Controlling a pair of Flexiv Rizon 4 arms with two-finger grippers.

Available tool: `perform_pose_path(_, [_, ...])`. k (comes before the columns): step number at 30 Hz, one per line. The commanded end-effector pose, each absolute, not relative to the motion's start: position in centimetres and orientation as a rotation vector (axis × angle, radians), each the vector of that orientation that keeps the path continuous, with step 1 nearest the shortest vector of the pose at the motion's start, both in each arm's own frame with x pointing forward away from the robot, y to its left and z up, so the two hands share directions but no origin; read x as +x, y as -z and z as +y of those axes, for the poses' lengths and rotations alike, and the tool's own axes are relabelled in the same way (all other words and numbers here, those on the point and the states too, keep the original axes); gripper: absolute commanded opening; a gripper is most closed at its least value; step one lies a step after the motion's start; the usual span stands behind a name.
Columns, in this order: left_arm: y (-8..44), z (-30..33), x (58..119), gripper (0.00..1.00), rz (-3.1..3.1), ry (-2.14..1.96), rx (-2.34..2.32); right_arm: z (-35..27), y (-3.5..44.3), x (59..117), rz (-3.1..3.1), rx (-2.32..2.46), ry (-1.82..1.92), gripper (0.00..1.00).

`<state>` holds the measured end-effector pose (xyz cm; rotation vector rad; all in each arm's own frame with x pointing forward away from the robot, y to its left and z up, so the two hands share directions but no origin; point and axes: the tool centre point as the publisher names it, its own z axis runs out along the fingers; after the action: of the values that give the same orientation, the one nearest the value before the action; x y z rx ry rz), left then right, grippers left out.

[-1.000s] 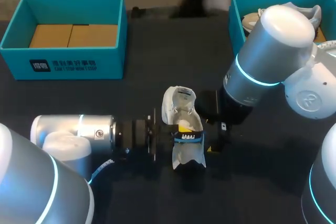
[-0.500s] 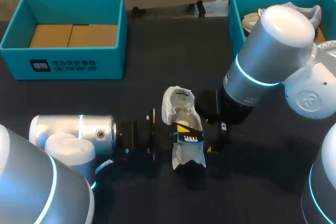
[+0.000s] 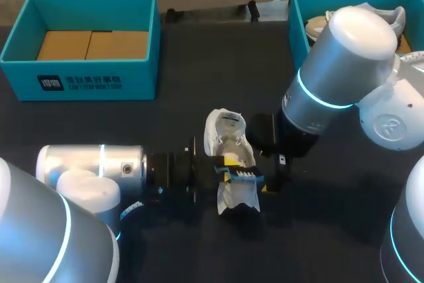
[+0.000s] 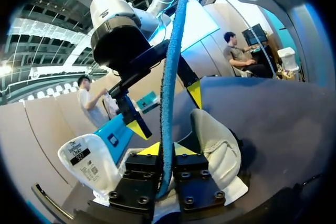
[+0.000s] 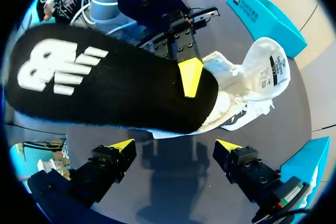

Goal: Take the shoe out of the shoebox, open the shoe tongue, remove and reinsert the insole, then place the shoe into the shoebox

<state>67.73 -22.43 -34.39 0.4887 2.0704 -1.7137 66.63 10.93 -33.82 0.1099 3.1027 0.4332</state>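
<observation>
A white shoe [image 3: 232, 140] lies in the middle of the table, its tongue [image 4: 86, 161] folded open. My left gripper [image 3: 227, 169] comes in from the left over the shoe and is shut on the insole [image 3: 244, 176]. In the left wrist view the insole [image 4: 169, 77] stands edge-on, blue-rimmed, between the yellow tips of my left gripper [image 4: 167, 150]. The right wrist view shows the insole's black face [image 5: 105, 85] with a white logo, ahead of my right gripper [image 5: 176, 148], which is open with nothing between its fingers. The right gripper [image 3: 270, 171] sits just right of the shoe [image 5: 252, 82].
A teal shoebox [image 3: 86, 81] with brown cardboard inside stands at the back left. A second teal box [image 3: 297, 14] at the back right holds another white shoe [image 3: 321, 26]. My right arm's large elbow [image 3: 351, 51] hangs over the right side.
My left gripper has moved a little to the right with the insole, so the insole now reaches across the shoe toward the right gripper. The right arm has not moved.
</observation>
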Motion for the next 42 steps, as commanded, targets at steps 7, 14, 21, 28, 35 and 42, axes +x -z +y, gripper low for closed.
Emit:
perform_pose_path(7, [33.0,-22.6,66.5,0.31,2.039,1.717,0.514,11.1,33.9,66.6,3.101,0.111,-0.429,1.0])
perform_pose_path(14, [32.0,-23.1,65.9,0.32,2.021,1.704,0.565,11.1,33.9,66.6,3.101,0.111,-0.429,1.0])
perform_pose_path(21, [32.0,-23.5,66.0,0.0,2.019,1.663,0.635,11.1,33.9,66.6,3.101,0.111,-0.429,1.0])
perform_pose_path(28, [33.5,-23.0,67.3,0.0,2.002,1.664,0.681,11.1,33.9,66.6,3.101,0.111,-0.429,1.0])
perform_pose_path(35, [34.9,-22.6,68.6,0.0,2.008,1.668,0.663,11.1,33.9,66.6,3.101,0.111,-0.429,1.0])
perform_pose_path(42, [35.2,-22.4,68.9,0.0,2.028,1.65,0.647,11.1,33.9,66.6,3.101,0.111,-0.429,1.0])
